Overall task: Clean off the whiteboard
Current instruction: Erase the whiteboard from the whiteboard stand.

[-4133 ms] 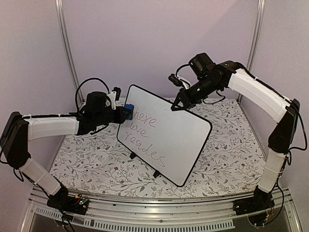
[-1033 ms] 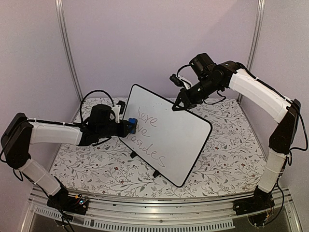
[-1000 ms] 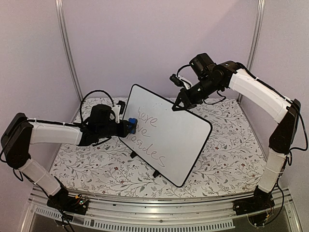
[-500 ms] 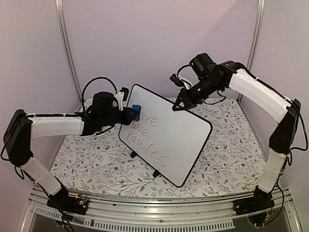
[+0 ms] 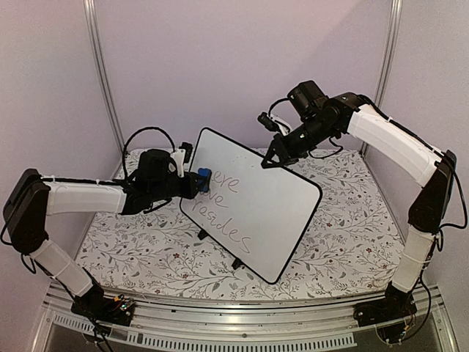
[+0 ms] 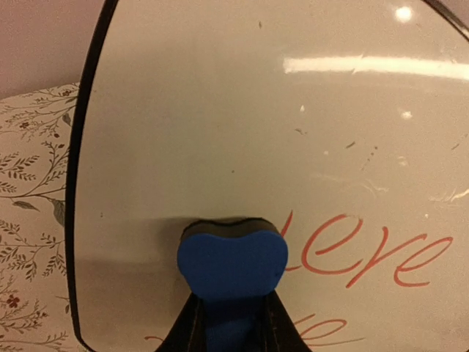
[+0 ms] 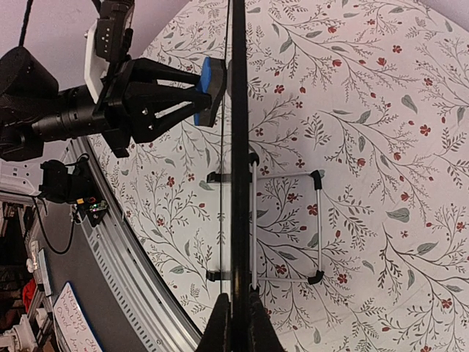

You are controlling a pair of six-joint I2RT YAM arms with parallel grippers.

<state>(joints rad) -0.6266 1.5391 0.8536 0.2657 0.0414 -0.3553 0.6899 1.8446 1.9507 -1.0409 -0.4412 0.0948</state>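
Clamped the left end effector [image 5: 195, 180] on a blue eraser [image 6: 231, 262], flat face pressed to the whiteboard [image 5: 272, 214] near its upper left rim, right at the start of the top line of writing; judged mid-wipe. Pinched the right end effector [image 7: 236, 323] together on the board's top rim, probably to brace it against the eraser's push. Stood the board tilted on its small feet in the middle of the bench [image 5: 352, 227], away from all four edges. Read "ere" on top, a cropped "ve" below, "resides" lowest; found no brand or label.
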